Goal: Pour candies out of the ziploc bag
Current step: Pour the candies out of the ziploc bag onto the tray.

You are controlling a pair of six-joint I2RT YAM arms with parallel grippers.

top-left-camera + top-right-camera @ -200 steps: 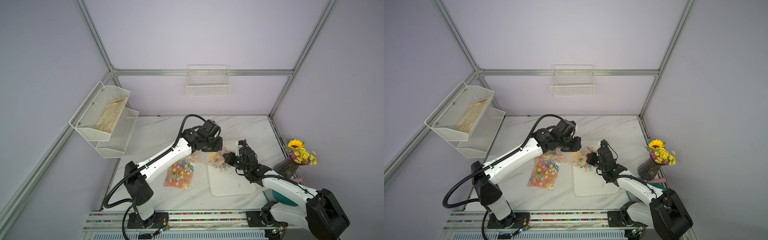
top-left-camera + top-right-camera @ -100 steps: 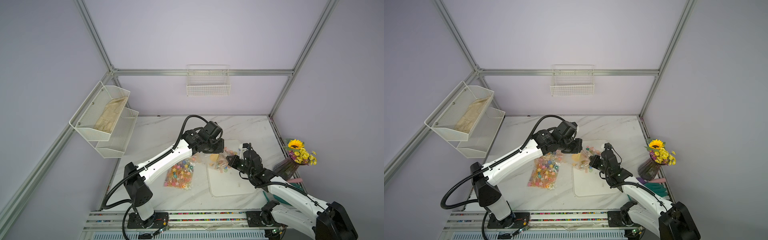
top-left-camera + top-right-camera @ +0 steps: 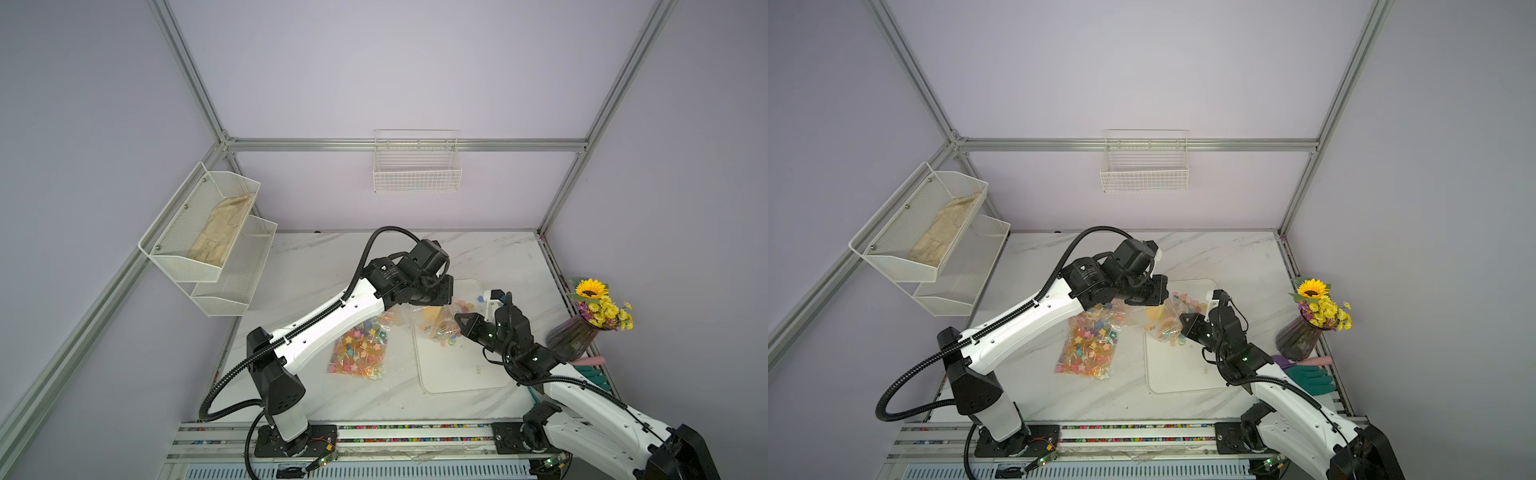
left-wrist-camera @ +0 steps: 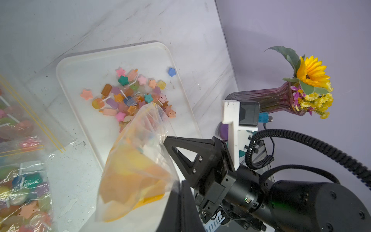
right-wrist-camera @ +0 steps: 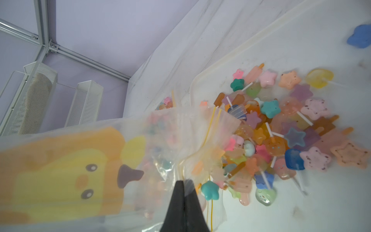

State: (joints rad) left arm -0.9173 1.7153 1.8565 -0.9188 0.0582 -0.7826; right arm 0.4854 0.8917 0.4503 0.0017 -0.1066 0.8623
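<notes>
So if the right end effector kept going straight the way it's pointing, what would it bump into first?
The ziploc bag: the right end effector is shut on its edge. Past that, probably the candies piled on the white tray, though depth is hard to judge.

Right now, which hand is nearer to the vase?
Right. The right hand grips the bag on the side toward the vase; the left hand holds the bag's other end, farther from the vase.
</notes>
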